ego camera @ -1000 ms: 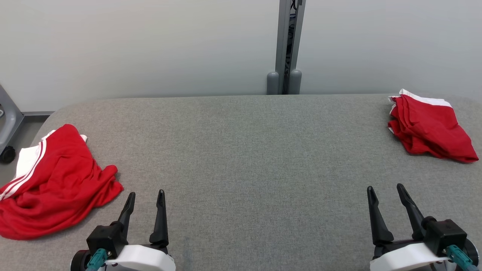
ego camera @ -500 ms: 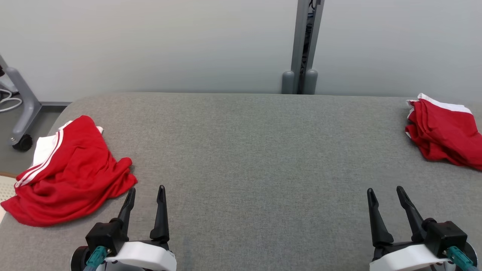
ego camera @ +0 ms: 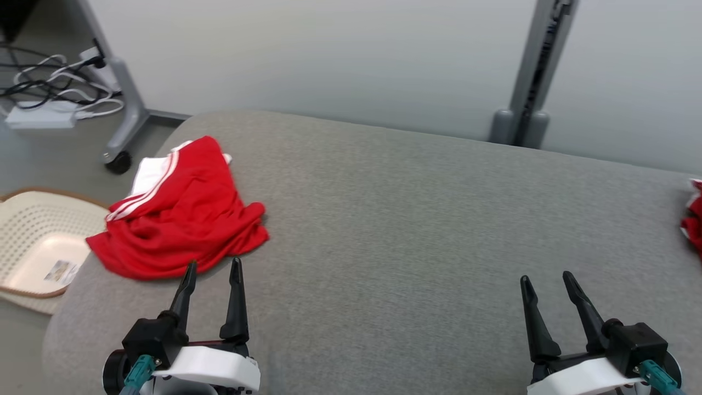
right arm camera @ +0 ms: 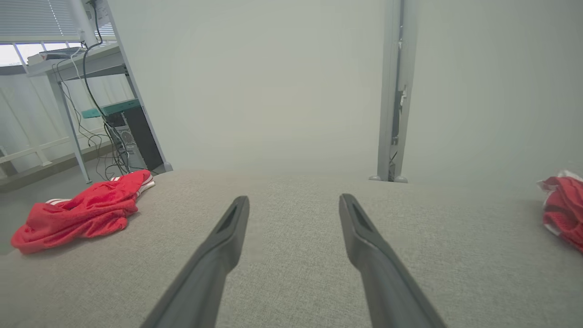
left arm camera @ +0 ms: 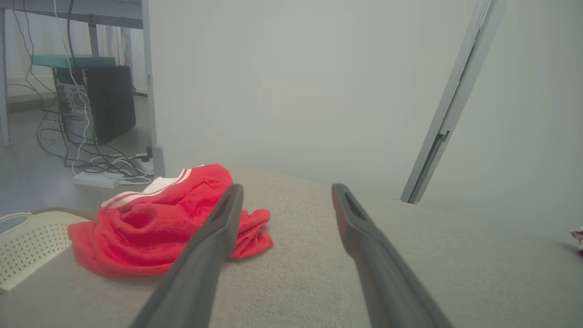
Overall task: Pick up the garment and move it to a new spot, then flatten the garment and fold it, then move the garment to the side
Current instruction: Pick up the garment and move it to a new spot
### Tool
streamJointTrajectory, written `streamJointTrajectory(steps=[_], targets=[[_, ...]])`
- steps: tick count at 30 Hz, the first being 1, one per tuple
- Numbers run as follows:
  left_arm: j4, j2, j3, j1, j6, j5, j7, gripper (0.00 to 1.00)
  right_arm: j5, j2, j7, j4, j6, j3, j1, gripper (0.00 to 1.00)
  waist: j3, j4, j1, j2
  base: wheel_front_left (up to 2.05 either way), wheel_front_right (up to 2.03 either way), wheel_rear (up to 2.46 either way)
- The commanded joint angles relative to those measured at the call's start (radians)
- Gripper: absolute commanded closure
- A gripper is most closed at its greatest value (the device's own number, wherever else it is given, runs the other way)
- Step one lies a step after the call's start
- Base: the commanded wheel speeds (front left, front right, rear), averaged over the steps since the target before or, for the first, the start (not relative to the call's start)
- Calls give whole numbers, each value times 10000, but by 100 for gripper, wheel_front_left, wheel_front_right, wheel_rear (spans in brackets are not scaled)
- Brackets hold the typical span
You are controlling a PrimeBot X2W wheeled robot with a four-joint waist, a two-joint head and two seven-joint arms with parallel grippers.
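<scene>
soft even light, perhaps slightly hazy

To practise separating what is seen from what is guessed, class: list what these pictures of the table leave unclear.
1. Second garment: cut off by the right edge in the head view and the right wrist view.
2. Crumpled garment: in the left wrist view the left finger covers part of it, and its own folds hide its shape.
3. Basket: cut off by the left edge in the head view, and its label is too small to read.
</scene>
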Motion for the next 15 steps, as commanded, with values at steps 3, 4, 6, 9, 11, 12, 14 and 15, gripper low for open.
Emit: streamJointTrajectory(steps=[3, 4, 6, 9, 11, 12, 14, 15], targets=[[-91, 35, 69, -57, 66, 91, -33, 0, -65, -55, -54, -49, 1, 52, 29, 0, 50, 718, 0, 0, 0, 0, 0], [-125, 36, 93, -44, 64, 79, -33, 0, -41, -55, -54, -64, 1, 82, 16, 0, 49, 836, 0, 0, 0, 0, 0], [-177, 35, 126, -4, 94, 100, -33, 0, -3, -53, -54, -79, 1, 134, 46, 0, 29, 1084, 0, 0, 0, 0, 0], [-232, 38, 174, 82, 125, 137, -35, 0, 13, -53, -54, -115, 1, 309, 116, 0, -12, 1537, 0, 0, 0, 0, 0], [-232, 35, 162, 102, 113, 143, -35, 0, 12, -53, -54, -143, 1, 344, 117, 0, -9, 1739, 0, 0, 0, 0, 0], [-244, 35, 163, 103, 106, 143, -35, 0, -9, -53, -54, -149, 0, 348, 122, 0, -11, 1834, 0, 0, 0, 0, 0], [-247, 36, 158, 129, 110, 150, -35, 0, -18, -51, -54, -164, 1, 361, 149, 0, -26, 2017, 0, 0, 0, 0, 0], [-247, 36, 175, 146, 119, 153, -35, 0, -19, -53, -54, -171, 0, 367, 168, 0, -31, 2094, 0, 0, 0, 0, 0]])
